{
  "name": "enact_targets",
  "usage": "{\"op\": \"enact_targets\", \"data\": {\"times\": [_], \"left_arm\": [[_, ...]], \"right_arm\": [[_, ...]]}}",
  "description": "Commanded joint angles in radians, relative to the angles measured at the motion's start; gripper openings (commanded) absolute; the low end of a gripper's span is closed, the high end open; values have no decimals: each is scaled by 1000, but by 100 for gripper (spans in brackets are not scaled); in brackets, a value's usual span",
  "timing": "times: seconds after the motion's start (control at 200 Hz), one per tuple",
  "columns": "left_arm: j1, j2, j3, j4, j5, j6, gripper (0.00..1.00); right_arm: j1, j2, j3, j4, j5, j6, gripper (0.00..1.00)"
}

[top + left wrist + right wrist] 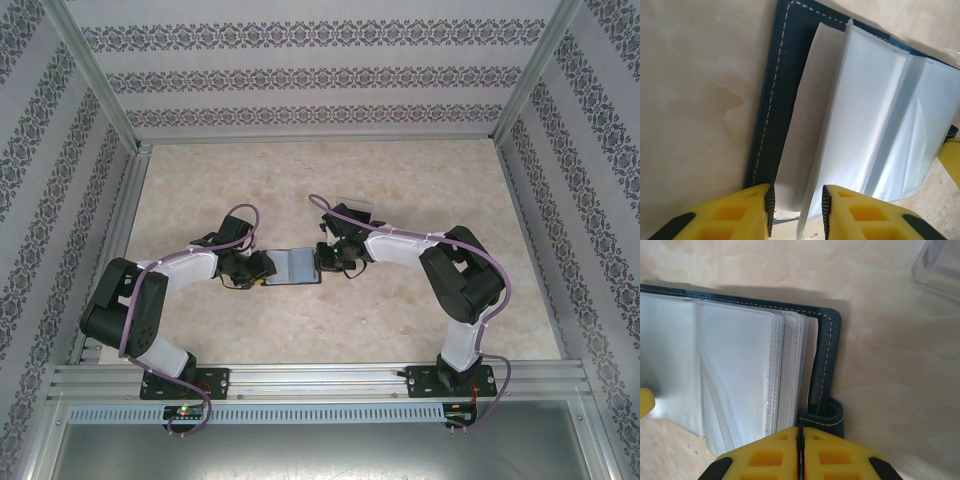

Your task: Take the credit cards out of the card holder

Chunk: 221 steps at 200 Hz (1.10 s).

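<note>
- Navy card holder (pixel 293 266) lies open and flat on the bench (pixel 400 320), about midway between the two arms, with white stitching along its border.
- Left pincer (pixel 797 200) is at the holder's left edge. Its yellow fingers (pixel 740 215) stand parted, and a pale inner leaf and the edge of a clear sleeve (pixel 875 115) show in the gap. Whether the pads press on either one is hard to judge.
- Right pincer (pixel 800 440) is at the holder's right edge. Its fingers are pressed together with only a thin dark seam between them.
- The closing tab (pixel 827 415) curls up just in front of those fingertips. The fingers hide whether they pinch its lower rim.
- Open bench lies all round the holder: a broad stretch toward the far wall (pixel 320 70) and a narrower band toward the aluminium rail (pixel 320 375) at the near edge.
- A clear plastic box (pixel 940 265) stands beyond the right pincer, apart from the holder. The right wrist view cuts it off at the corner.
- The stacked sleeves look cloudy and glare-washed, so what they hold cannot be made out.
- In both wrist views the holder runs out of the picture on one side, and a sliver of the other pincer's yellow finger shows at that border.
</note>
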<state>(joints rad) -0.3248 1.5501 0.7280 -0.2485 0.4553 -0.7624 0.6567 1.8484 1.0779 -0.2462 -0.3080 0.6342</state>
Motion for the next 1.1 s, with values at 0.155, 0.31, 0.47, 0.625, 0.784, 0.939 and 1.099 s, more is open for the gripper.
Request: {"op": "enact_targets", "data": {"times": [0.155, 0.31, 0.47, 0.625, 0.784, 0.939, 1.099], "left_arm": [[11, 19, 0, -29, 7, 12, 34], [12, 22, 0, -28, 10, 14, 33], [12, 25, 1, -26, 13, 14, 33], [12, 36, 0, -20, 19, 14, 33], [12, 49, 2, -13, 32, 12, 33], [10, 51, 1, -9, 37, 13, 33], [9, 53, 4, -9, 40, 12, 33]], "right_arm": [[2, -42, -9, 26, -8, 23, 12], [4, -10, -1, 23, -31, 24, 12], [5, 20, -4, 28, -42, 22, 12], [11, 39, 5, 30, -52, 19, 12], [21, 61, 19, 31, -65, 22, 11], [35, 71, 39, 37, -80, 27, 10], [44, 84, 58, 36, -89, 29, 10]]}}
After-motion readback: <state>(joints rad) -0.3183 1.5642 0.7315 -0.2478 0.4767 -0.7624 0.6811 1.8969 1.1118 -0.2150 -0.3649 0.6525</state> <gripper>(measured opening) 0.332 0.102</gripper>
